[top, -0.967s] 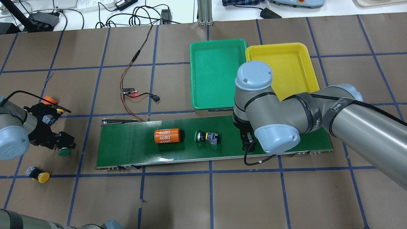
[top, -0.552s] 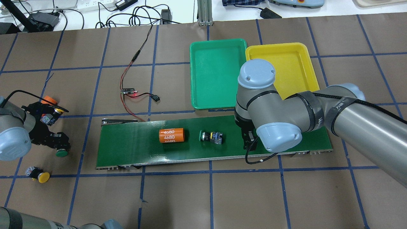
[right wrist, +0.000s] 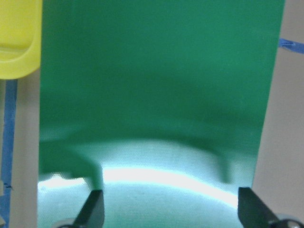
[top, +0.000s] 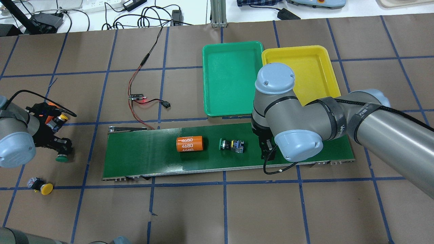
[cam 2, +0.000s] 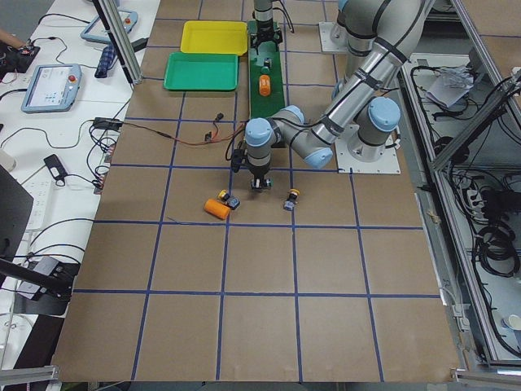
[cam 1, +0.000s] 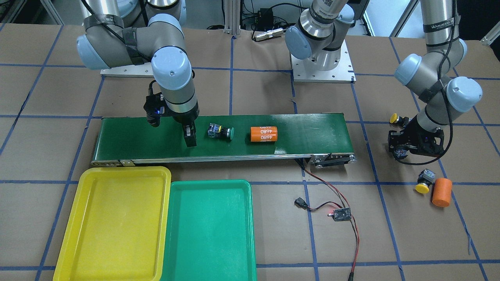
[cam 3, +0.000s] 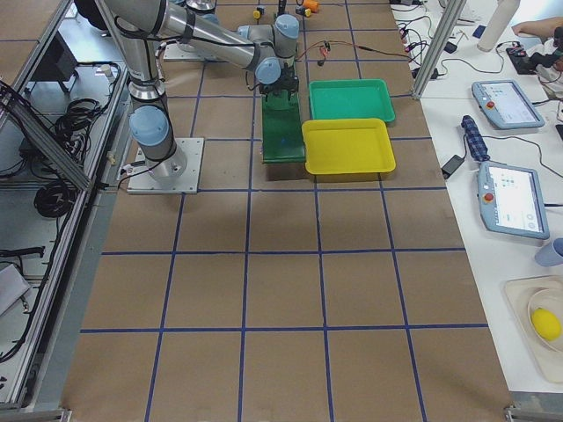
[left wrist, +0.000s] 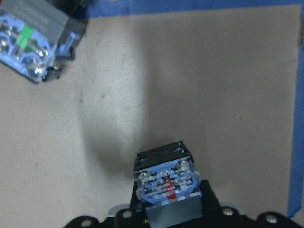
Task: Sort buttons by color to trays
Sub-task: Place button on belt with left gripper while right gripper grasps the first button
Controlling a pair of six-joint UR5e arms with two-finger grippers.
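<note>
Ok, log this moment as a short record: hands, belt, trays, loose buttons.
left hand: shut on a green button
right hand: open, low over the conveyor belt
on belt: second green button, orange 4680 cylinder
trays: green tray, yellow tray, both empty
loose, off the belt: one yellow button beside a plain orange cylinder, another yellow button apart

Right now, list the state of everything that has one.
Left hand, shut on one green button.
Right hand, open above the conveyor belt.
Other green button, lying sideways on the belt.
Orange 4680 cylinder, lying sideways on the belt.
Green tray, empty.
Yellow tray, empty.
Circuit board, red light on.
</note>
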